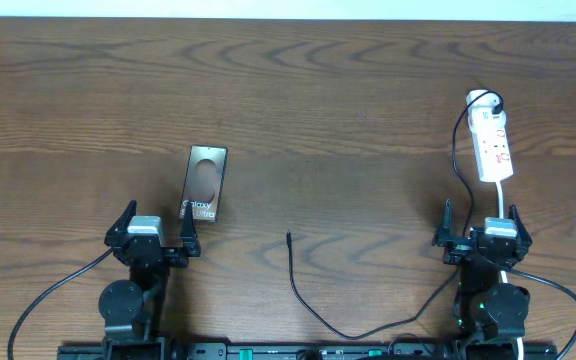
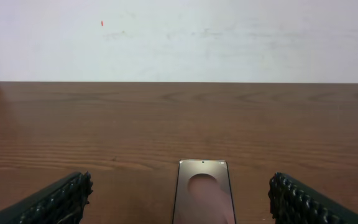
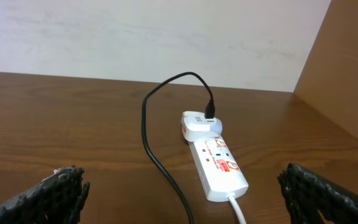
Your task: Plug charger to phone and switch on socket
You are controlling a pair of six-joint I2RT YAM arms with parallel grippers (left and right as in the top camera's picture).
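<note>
Gaping wide: left pincer (image 1: 157, 228), right pincer (image 1: 480, 226) (empty)

Left arm (image 1: 123, 300): folded low, wrist pointing forward.
Left claw (image 1: 158, 220): jaws spread wide, nothing between them.
Right arm (image 1: 498, 305): folded low, wrist pointing forward.
Right claw (image 1: 480, 212): jaws spread wide, nothing gripped.
Pads (image 2: 58, 199): black, ribbed, at both edges of each wrist view.

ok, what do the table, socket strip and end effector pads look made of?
Table: wood or wood-look laminate, brown grain, faint sheen. Socket strip: white plastic, smooth moulded shell. End effector pads: black, probably rubber, from the knobbly texture.
</note>
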